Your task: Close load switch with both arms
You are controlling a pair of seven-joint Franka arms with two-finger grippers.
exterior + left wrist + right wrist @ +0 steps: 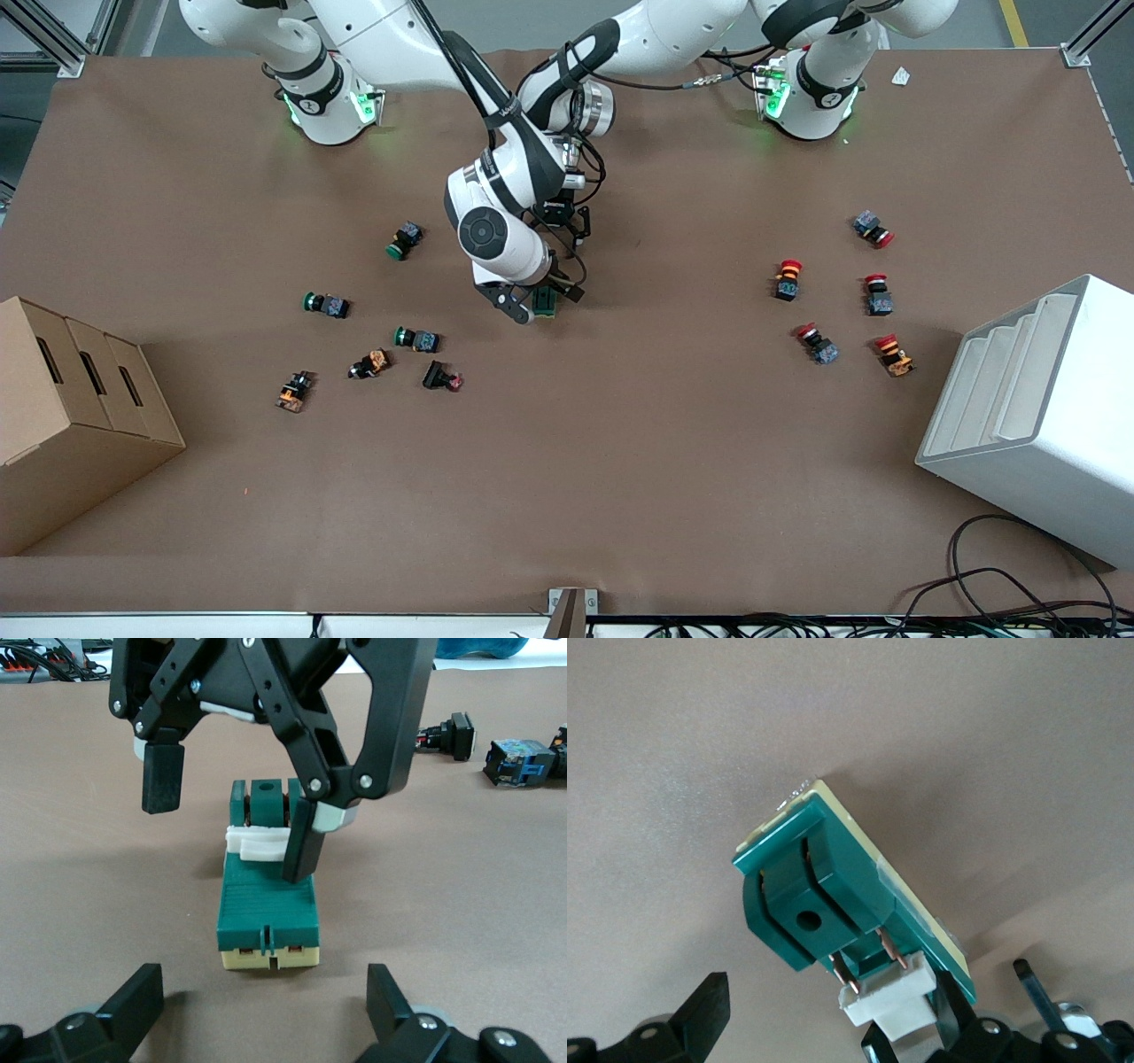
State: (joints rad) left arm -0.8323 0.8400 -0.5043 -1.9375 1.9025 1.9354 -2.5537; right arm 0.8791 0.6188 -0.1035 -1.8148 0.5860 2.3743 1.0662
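Observation:
The load switch lies flat at the table's middle, a dark green block with a cream base and a white lever. In the left wrist view the load switch lies just ahead of my open, empty left gripper, with the white lever raised at the end away from that gripper. My left gripper is low beside the switch. My right gripper is over the switch, open, with one finger against the lever. The right wrist view shows the switch, the lever and my right gripper.
Green, orange and red push buttons lie toward the right arm's end. Several red-capped buttons lie toward the left arm's end. A cardboard box and a white stepped bin stand at the table's two ends.

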